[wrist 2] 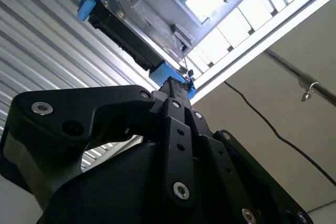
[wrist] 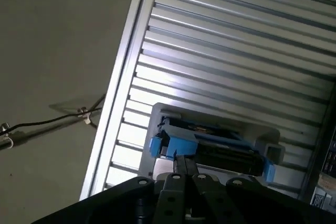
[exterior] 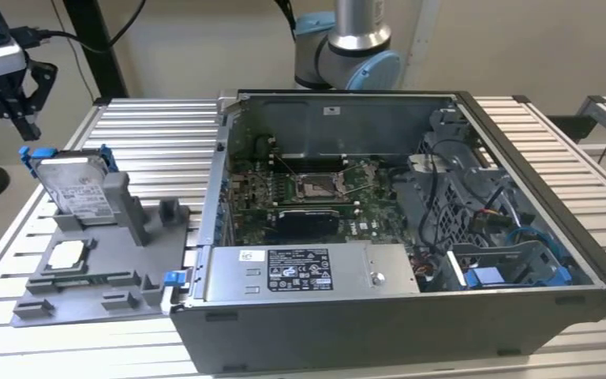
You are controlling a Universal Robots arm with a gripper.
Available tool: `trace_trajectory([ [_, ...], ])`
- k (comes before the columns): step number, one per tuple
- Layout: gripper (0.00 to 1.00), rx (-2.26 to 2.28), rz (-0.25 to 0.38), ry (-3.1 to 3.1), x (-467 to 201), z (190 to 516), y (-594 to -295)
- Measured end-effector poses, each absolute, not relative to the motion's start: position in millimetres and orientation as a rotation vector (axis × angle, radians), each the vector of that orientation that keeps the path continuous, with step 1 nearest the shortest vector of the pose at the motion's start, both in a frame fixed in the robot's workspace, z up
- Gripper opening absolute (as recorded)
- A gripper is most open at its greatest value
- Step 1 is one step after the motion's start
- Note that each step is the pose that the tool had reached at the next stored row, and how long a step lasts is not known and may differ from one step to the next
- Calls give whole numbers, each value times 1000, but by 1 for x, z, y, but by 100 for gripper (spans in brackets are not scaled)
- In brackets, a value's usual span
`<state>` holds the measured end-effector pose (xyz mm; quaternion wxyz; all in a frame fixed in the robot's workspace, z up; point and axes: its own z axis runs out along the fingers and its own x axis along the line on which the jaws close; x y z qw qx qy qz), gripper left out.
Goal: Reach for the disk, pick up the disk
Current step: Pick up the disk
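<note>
Gripper (exterior: 24,128) hangs above the far corner of the grey holder (exterior: 124,237), on the exterior view's left. Its fingers are pressed together and hold nothing. It is clear of the disk (exterior: 76,188), not touching it.

The disk stands on edge in the holder's rear slot. It leans back slightly, with the label face toward the camera and the blue bracket ends poking out at the top corners. In both wrist views the gripper tip (wrist 2: 176,86) (wrist: 184,162) lines up near one blue end of the disk (wrist 2: 131,22) (wrist: 220,149), with a gap between them.

The holder sits on the slatted table (exterior: 145,122). The open computer case (exterior: 387,328) is just beside the holder on the exterior view's right, and the bigger silver box (exterior: 303,272) is inside the case at the front.

Handling, as a judgement:
- **Body:** metal, rigid, and probably heavy for its size.
- **Faces:** smooth and likely slippery.
- **Shock:** fragile inside, so no knocks.
- **Bracket:** the blue plastic looks thin and may flex, which makes it a poor grip point.
- **Hold:** best taken across the two flat faces at the exposed top edge, between the blue ends.
- **Fit:** the lower part is seated in the slot, so a tilted pull could bind it.
</note>
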<state>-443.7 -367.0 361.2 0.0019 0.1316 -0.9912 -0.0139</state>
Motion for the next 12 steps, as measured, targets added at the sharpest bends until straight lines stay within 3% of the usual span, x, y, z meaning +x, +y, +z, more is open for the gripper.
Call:
trace_trajectory([
  [12,0,582,-40,-3081,-444,361,-367],
])
